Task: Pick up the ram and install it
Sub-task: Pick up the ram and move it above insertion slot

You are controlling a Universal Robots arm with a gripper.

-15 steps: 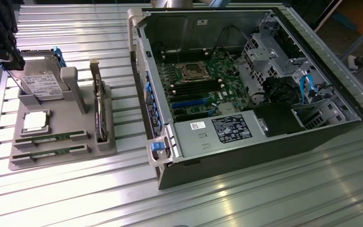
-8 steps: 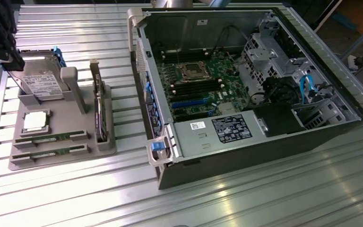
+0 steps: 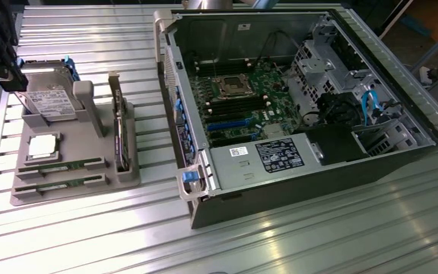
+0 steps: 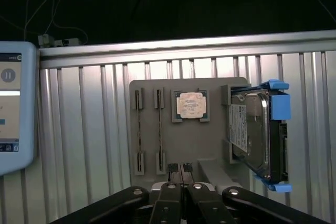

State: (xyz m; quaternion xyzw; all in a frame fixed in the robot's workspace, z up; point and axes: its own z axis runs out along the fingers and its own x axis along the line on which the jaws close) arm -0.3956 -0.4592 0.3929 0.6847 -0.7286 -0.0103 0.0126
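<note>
Harsh glare streaks the ribbed table [image 3: 280,240]; the background [image 4: 184,3] behind lies dark.

I see a lab workbench — ribbed silver aluminium table [image 3: 280,245], 1 opened black desktop computer case [image 3: 295,194], grey moulded parts tray [image 3: 82,148], white-framed touchscreen [image 4: 13,108].

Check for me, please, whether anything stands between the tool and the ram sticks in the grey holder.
Nothing visible does. The shut tool hangs above the grey holder, where both ram sticks lie uncovered and open from above, beside the CPU.
</note>
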